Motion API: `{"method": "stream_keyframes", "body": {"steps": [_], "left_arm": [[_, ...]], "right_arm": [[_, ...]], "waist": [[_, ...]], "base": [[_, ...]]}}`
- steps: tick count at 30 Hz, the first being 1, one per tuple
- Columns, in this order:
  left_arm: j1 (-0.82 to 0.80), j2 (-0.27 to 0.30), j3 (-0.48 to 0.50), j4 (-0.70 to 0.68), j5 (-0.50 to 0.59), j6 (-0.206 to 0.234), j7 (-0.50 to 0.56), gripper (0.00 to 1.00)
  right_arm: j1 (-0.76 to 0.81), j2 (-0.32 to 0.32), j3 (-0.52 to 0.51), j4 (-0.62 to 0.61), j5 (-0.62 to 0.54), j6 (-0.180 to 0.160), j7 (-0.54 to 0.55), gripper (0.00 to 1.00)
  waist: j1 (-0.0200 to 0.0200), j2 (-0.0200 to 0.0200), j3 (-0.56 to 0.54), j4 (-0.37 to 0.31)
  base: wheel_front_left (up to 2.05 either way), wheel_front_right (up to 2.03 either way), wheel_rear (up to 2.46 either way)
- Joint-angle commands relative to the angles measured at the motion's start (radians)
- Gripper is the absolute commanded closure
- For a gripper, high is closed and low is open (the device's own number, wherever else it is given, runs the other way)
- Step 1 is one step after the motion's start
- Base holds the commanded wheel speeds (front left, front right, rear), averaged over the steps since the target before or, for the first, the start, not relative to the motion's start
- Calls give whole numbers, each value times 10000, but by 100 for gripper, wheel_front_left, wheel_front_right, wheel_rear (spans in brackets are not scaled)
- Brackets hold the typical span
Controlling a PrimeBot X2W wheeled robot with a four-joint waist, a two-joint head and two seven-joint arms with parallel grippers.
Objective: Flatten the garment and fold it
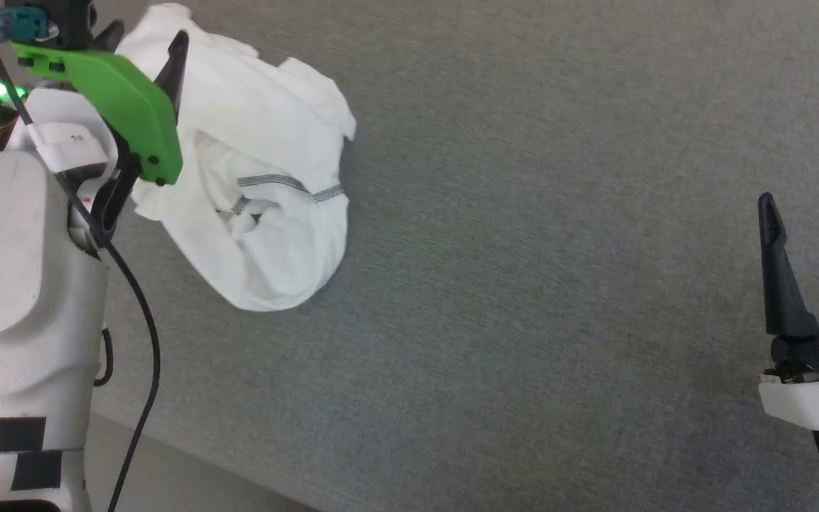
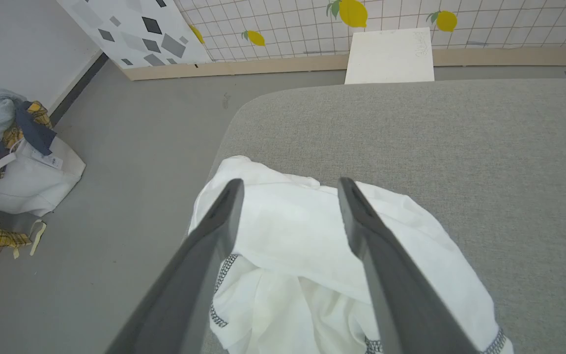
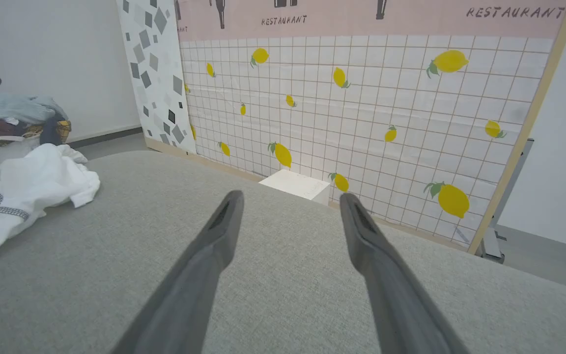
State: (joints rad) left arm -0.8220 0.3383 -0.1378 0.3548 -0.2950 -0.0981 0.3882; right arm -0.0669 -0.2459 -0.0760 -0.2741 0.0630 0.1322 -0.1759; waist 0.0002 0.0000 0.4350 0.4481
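Observation:
The garment is a crumpled white shirt with grey zigzag stitching, bunched in a heap at the far left of the grey table. My left gripper is open over the heap's far left part. In the left wrist view its fingers straddle the white fabric with nothing between them. My right gripper stands open at the right edge, far from the shirt. The right wrist view has it over bare table, with the garment off to the left.
A white box stands on the floor past the table's far edge, against a lemon-patterned tile panel. A pile of clothes and a white bag lie on the floor to the left. The table's rounded corner lies close to the shirt.

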Motion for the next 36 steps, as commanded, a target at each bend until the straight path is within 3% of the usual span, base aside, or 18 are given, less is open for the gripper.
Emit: {"method": "stream_keyframes", "body": {"steps": [1,7,13,14,15,16,21,26,36], "left_arm": [[146,117,40,122,-79,85,130,0],[577,-11,190,591,-493,298,779,0],[825,-92,23,1006,-767,236,1549,1],[869,-100,-8,1079,-840,221,1782,55],[897,-105,-27,1108,-893,207,1918,69],[932,-110,-46,1120,-959,184,2039,100],[1034,73,-10,991,-1011,176,2008,100],[965,502,144,665,-772,265,1329,100],[348,1613,408,-124,-346,178,230,100]], "right_arm": [[-160,-72,-43,-104,59,-15,43,0],[-150,-280,-279,-372,149,-15,170,0],[-214,-394,-266,-471,208,-15,241,0],[-238,-400,-243,-485,216,-15,259,0],[-258,-405,-226,-492,224,-15,270,0],[-284,-411,-203,-491,236,-15,278,0],[-325,-395,-153,-378,286,-15,231,0],[-316,-238,-141,-145,295,-15,82,0],[-271,565,139,818,252,-15,-441,0]], "waist": [[-2,0,809,-734],[-2,0,1261,-811],[-2,0,1463,-823],[-2,0,1475,-830],[-2,0,1481,-836],[-2,0,1477,-846],[-2,0,1275,-910],[-2,0,875,-954],[-2,0,-762,-1211]], "base": [[0,0,0],[0,0,0],[0,0,0],[0,0,0],[0,0,0],[0,0,0],[0,0,0],[0,0,0],[0,0,0]]}}
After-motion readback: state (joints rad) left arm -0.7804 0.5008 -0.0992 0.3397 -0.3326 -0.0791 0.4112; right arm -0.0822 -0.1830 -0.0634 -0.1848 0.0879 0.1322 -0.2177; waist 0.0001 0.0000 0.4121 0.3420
